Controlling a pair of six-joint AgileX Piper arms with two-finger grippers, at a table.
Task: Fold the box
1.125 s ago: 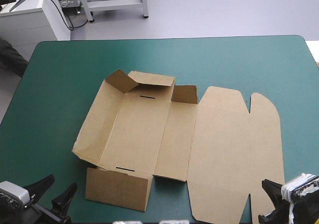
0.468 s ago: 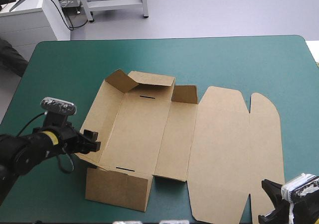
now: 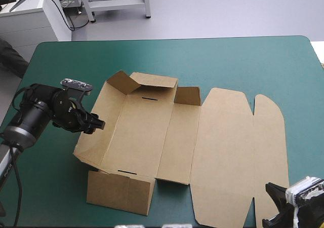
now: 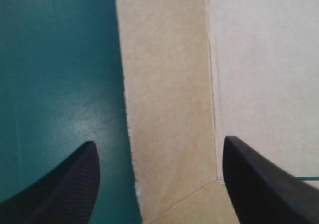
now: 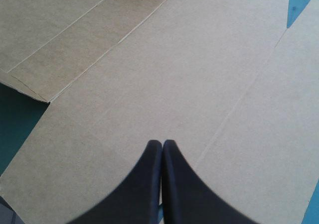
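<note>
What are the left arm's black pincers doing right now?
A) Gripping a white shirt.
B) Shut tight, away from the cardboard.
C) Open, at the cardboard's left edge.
C: in the left wrist view the fingers of the left gripper stand apart, one over the teal-green cover, the other over the box, whose left edge runs between them.

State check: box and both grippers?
brown cardboard box: unassembled, far-end flaps raised, lid flat on teal-green table cover.
left black-finned gripper: open, straddling the box's left wall edge.
right black-finned gripper: shut, over the lid.
</note>
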